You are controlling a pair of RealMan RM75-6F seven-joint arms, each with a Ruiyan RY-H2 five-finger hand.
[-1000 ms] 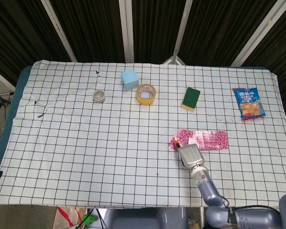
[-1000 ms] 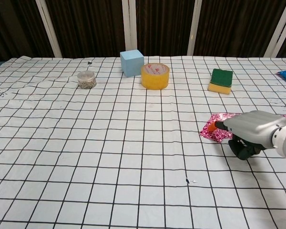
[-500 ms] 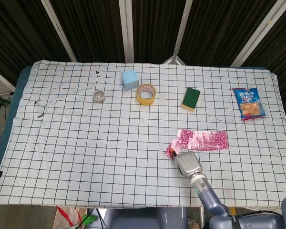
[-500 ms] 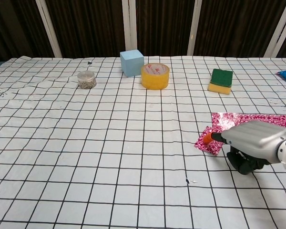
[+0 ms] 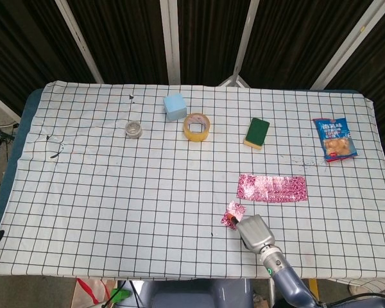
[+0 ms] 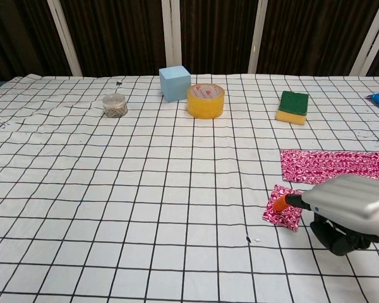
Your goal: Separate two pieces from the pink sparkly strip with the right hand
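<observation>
The pink sparkly strip lies flat on the checked cloth at the right. A small square pink piece lies apart from it, closer to the front edge, with a gap of cloth between them. My right hand comes in from the front right, and its orange fingertip presses on the middle of the piece. The rest of the fingers are hidden beneath the silver back of the hand. My left hand barely shows, at the far left edge of the head view.
A yellow tape roll, a light blue cube and a small round tin stand at the back. A green sponge and a blue snack bag lie at the back right. The table's front edge is just behind the hand.
The small piece has come off the strip's left end. My right hand has drawn it toward the front edge, and the strip has stayed in place.
</observation>
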